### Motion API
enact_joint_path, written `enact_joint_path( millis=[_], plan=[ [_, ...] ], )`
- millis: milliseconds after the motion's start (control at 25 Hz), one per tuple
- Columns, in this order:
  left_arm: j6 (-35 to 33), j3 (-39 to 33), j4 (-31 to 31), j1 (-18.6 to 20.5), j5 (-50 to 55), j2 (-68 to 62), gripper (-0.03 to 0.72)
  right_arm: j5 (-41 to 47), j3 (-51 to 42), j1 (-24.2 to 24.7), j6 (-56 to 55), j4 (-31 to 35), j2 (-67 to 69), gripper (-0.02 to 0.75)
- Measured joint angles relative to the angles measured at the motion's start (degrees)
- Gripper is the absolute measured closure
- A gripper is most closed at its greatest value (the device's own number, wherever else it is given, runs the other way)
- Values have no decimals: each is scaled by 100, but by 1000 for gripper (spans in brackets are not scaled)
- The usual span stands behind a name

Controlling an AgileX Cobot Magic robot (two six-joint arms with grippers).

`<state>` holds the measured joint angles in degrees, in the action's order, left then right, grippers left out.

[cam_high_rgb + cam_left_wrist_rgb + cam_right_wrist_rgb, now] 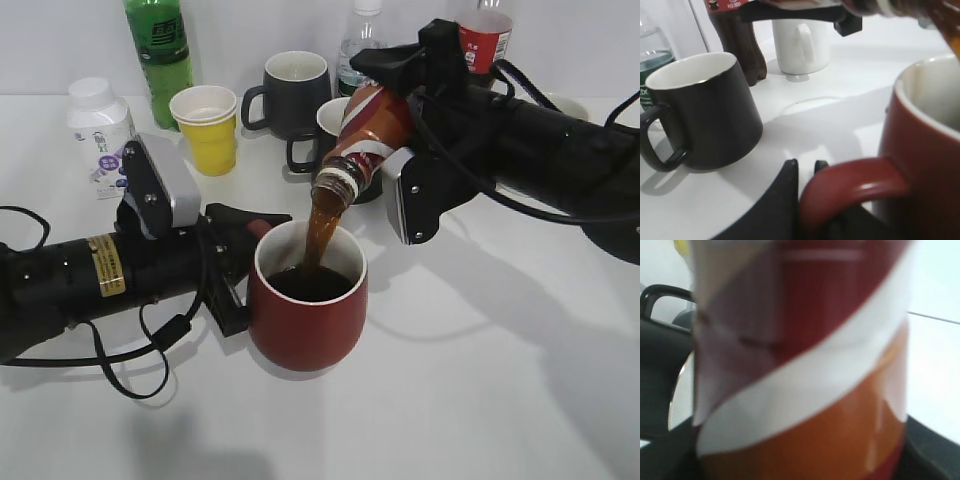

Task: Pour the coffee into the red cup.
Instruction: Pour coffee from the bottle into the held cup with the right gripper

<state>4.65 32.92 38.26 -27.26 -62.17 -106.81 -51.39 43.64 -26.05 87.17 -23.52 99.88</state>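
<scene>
The red cup [305, 310] is held up off the white table near the middle, white inside, with dark coffee [308, 283] in it. My left gripper [240, 262] is shut on its loop handle [850, 187]; the cup's wall shows in the left wrist view [925, 165]. My right gripper [395, 150] is shut on the brown coffee bottle [365, 135], tipped mouth-down above the cup. A brown stream [320, 230] runs from the mouth into the cup. The bottle's swirled label fills the right wrist view [800, 365] and hides the fingers.
Behind stand a yellow paper cup [207, 128], a black mug [292, 95], a second black mug [322, 135] partly behind the bottle, a green bottle [160, 50], a white jar [100, 130], a red-labelled bottle [485, 40]. A white mug [800, 45] shows in the left wrist view.
</scene>
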Motion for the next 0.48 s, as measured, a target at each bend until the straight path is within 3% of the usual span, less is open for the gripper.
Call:
enact_joint_path(
  millis=[480],
  plan=[
    [-11,0,5,0,39,0,624,-20,0,0,22,0,0,234]
  ],
)
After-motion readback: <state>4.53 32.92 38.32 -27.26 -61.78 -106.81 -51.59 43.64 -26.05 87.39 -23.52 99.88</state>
